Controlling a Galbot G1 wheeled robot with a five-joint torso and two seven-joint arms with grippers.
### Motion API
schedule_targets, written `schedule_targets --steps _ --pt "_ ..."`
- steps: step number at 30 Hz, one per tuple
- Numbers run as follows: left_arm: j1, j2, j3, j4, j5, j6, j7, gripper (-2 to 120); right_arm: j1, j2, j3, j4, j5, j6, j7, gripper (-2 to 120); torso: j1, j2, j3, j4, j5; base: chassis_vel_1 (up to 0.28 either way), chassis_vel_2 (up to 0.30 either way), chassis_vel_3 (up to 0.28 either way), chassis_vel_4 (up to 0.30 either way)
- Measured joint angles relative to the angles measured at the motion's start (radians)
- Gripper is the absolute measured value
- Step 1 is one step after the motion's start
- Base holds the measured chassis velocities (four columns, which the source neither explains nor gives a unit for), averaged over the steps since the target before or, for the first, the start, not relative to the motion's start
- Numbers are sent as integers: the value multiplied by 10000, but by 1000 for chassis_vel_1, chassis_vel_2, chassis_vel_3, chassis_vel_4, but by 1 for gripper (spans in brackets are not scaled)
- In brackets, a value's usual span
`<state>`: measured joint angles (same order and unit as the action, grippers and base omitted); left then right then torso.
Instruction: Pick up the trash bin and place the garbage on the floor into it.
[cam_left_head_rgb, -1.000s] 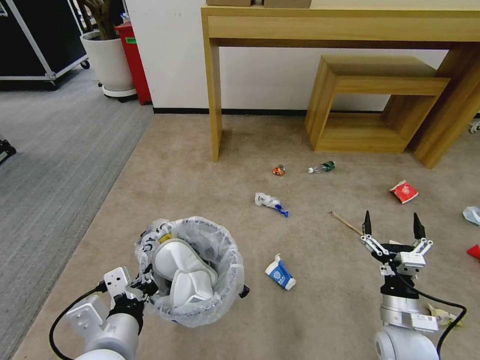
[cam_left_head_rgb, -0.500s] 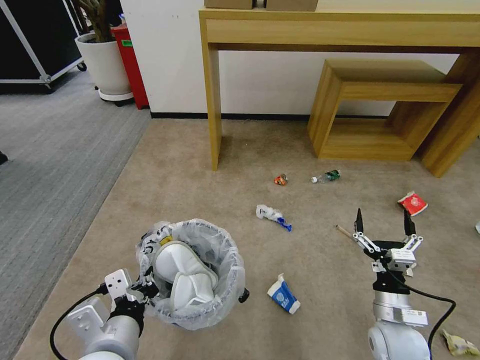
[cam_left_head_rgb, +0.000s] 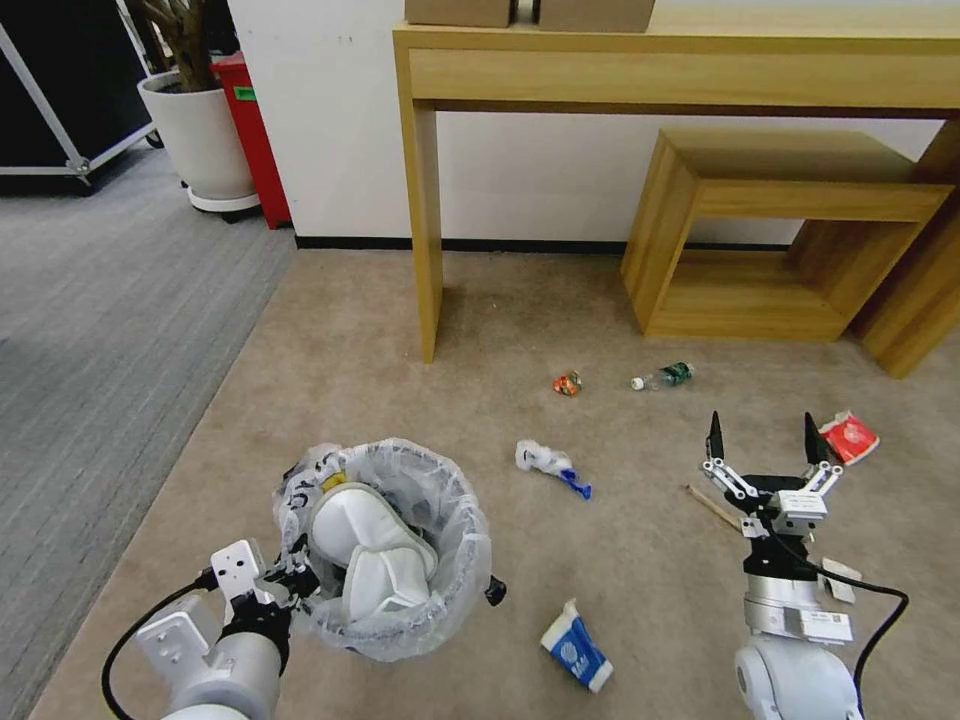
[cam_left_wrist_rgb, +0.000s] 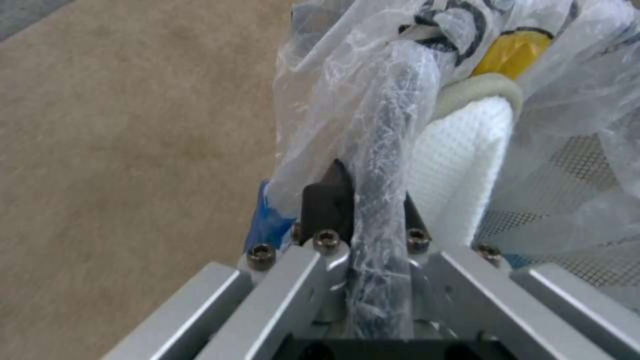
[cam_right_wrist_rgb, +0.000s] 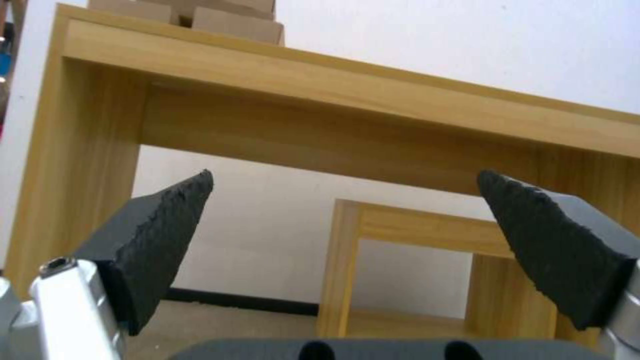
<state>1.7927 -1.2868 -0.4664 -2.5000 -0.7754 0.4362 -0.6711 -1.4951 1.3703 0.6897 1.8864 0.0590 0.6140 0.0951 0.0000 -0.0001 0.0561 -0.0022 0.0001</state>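
i've rolled forward; litter nearer. left gripper (cam_left_head_rgb: 290, 580) clamps the bin (cam_left_head_rgb: 385, 545) rim, right gripper (cam_left_head_rgb: 762, 442) spread wide, empty.

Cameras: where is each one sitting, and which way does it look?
Head view: on the robot's head, looking down at the floor; both arms show.
Left wrist view: on the left arm, looking along the left gripper, shut on the trash bin rim.
Right wrist view: on the right arm, looking between the open right gripper fingers at the desk.
Shared: head and right wrist views both show the desk.
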Motion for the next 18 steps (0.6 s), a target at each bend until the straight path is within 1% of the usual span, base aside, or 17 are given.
schedule_targets --steps 4,6,7,8,10,12,14,15,16,18 --pt "39 -27 42 1 64 -7 3 0 24 -113 70 3 -48 -67 27 100 1 -1 2 0 -1 -144 146 163 -135" --pt "48 -33 54 0 93 -9 14 0 90 -281 54 8 -296 -296 455 100 1 0 2 0 0 -64 96 65 -76" --pt "48 -33 54 0 93 -9 14 0 90 -281 54 8 -296 -296 455 100 1 0 2 0 0 -36 60 65 -76" --pt "52 -31 54 0 97 -10 17 0 116 -362 25 36 -412 -484 704 100 1 0 2 1 0 -36 60 10 -15" --pt "100 -4 45 1 105 -9 23 0 194 -653 -151 155 -347 -1151 1097 100 0 0 -2 0 -2 0 0 0 0" --pt "125 7 44 0 111 -9 27 0 214 -743 -208 166 -279 -1304 1129 100 0 0 -2 -1 -1 0 0 0 0" --pt "256 40 47 0 185 -9 45 0 252 -1419 -555 201 86 -2126 980 100 0 0 -2 -1 1 0 0 0 0" --pt "256 40 47 0 185 -9 45 0 252 -1419 -555 201 86 -2126 980 100 0 0 -2 -1 1 0 0 0 0" --pt "321 39 75 1 249 -9 64 0 260 -1923 -766 215 561 -2553 655 100 0 0 -2 -1 1 0 0 0 0" --pt "393 18 128 0 356 -13 96 0 326 -2909 -1244 244 1666 -3409 407 100 0 0 -1 0 1 0 0 0 0"
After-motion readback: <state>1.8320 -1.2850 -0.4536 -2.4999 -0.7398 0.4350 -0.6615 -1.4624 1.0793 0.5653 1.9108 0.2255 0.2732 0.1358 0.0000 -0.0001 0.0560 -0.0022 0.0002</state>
